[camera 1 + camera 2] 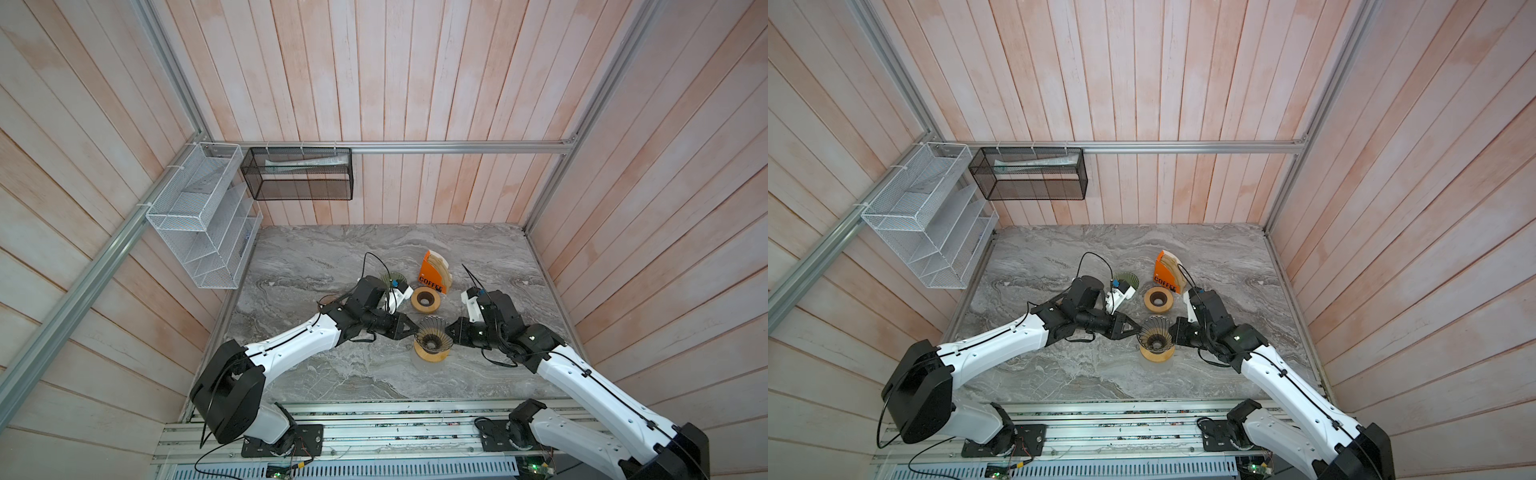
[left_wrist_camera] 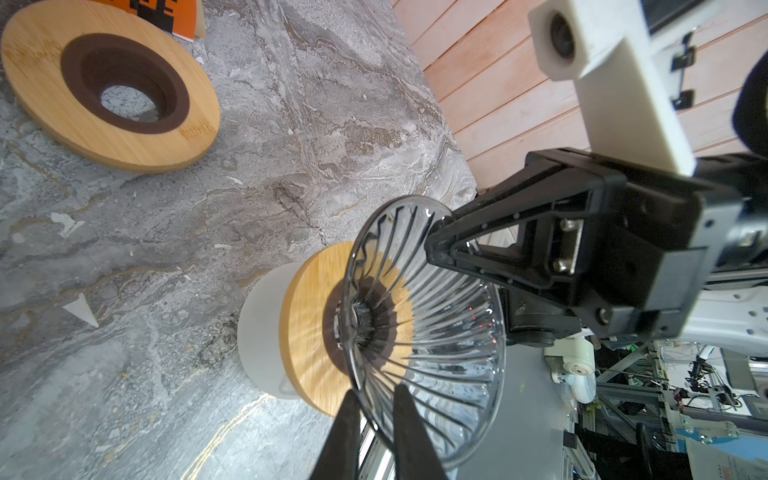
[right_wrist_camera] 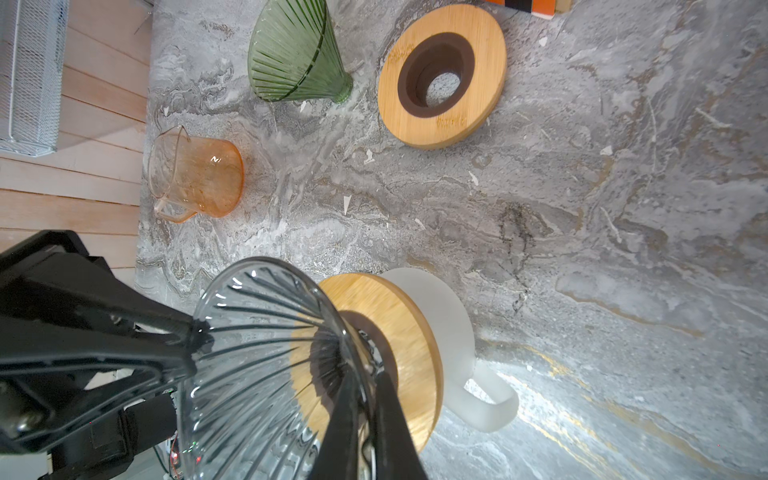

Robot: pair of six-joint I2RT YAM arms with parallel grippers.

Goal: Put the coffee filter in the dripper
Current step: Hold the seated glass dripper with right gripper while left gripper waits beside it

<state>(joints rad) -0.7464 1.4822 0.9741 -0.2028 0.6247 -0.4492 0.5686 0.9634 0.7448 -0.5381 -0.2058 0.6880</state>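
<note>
A clear ribbed glass dripper stands in a wooden ring on a frosted white mug. No filter shows inside it. My left gripper is shut on the dripper's left rim, with the glass wall between its fingers. On the opposite rim, my right gripper is shut on the glass too. The coffee filter stack, brown paper, stands in an orange "COFFEE" holder behind the dripper, away from both grippers.
A second wooden ring lies between the holder and the dripper. A green glass dripper stands upright at the back left, and an orange glass pitcher lies near the left wall. White and black wire baskets hang on the walls.
</note>
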